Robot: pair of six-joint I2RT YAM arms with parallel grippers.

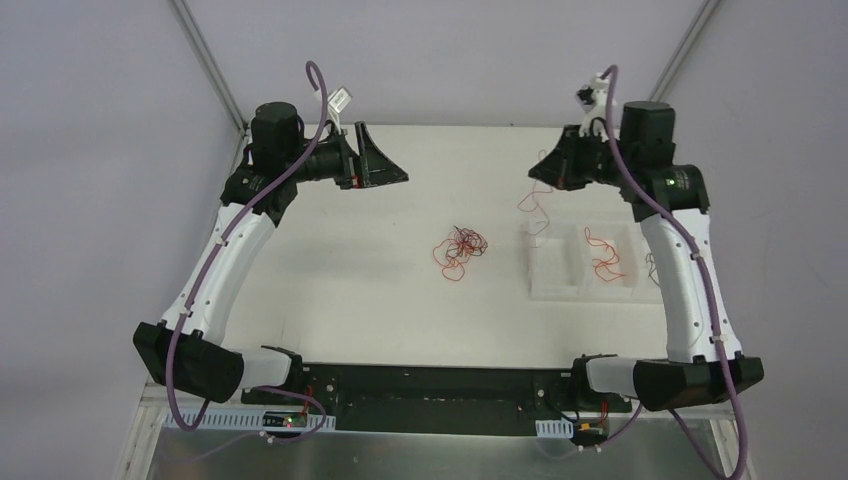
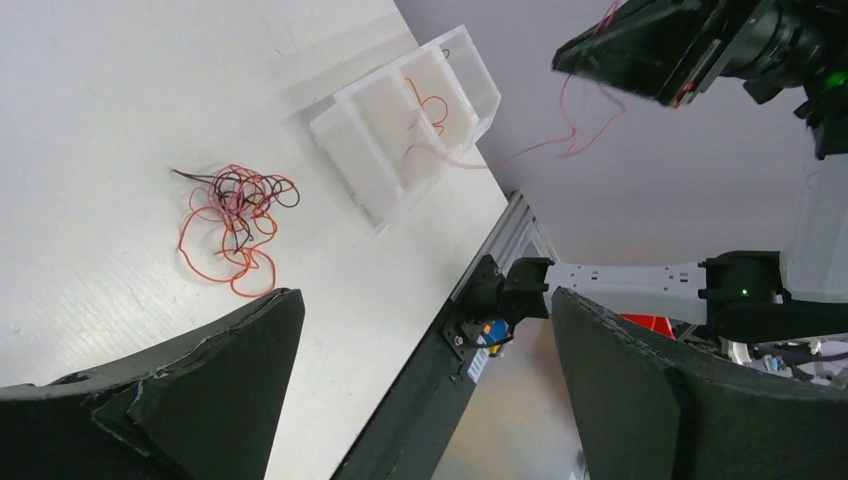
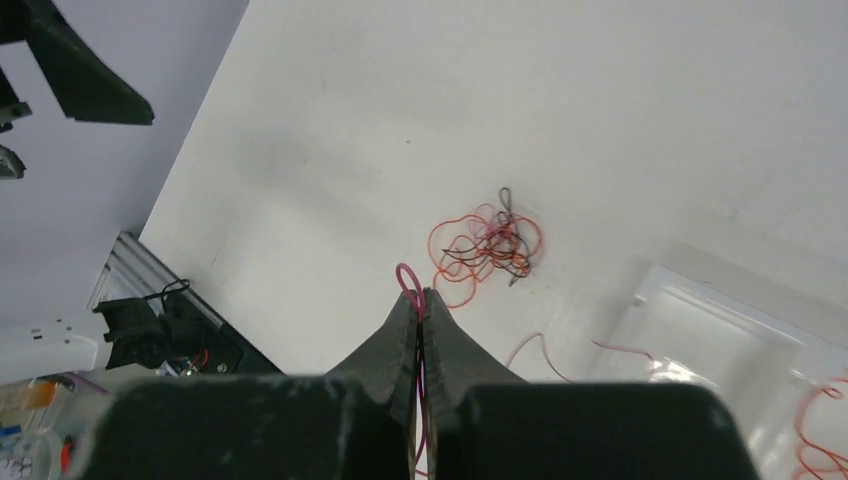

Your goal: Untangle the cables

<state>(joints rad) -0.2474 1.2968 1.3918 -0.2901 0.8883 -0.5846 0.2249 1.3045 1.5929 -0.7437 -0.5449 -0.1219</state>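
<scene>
**One strand lifted clear, the knot waiting on the tabletop**

The right hand (image 3: 420,300) is pinched tight on a single red strand (image 1: 535,205), holding it high so that it dangles free beside the clear tray (image 1: 555,290). That looks like a way of keeping it apart from the others until it can be dropped in. Another red strand (image 1: 603,255) already lies in one of the tray's compartments. The wad (image 1: 461,250) of red and black cables sits mid-tabletop (image 1: 400,300), well apart from both arms. The left hand (image 1: 385,165) hangs spread wide and empty above the far left, probably parked out of the way but ready to pin the wad.
</scene>
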